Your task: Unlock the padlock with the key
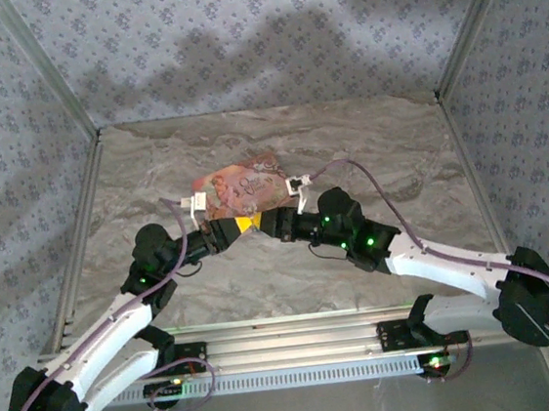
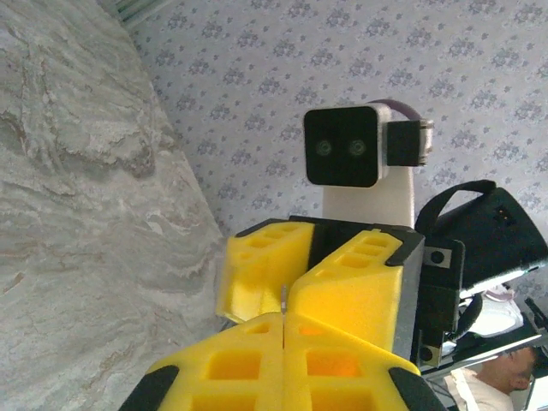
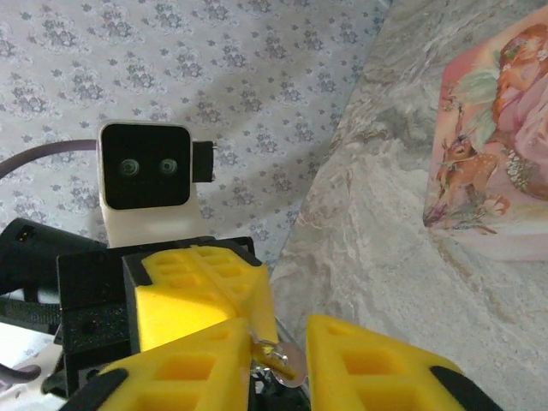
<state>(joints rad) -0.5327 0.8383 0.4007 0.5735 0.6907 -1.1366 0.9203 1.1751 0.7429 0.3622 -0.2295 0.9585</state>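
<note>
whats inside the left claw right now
A thin pale metal sliver, likely the key, pokes out between the shut yellow fingers of the left claw. The rest is covered by the fingers, so its shape can't be seen.

Surface (image 1: 368,156) is grey-beige, marble-look w/ wavy veins, matte finish. One flat pink-orange box (image 1: 238,188) w/ a printed pic lies on it, print side up, approx. mid-width, toward the far half, turned at an angle to the edges.

Left end effector (image 1: 241,227) faces right end effector (image 1: 265,221), box (image 1: 243,183) behind.
</note>
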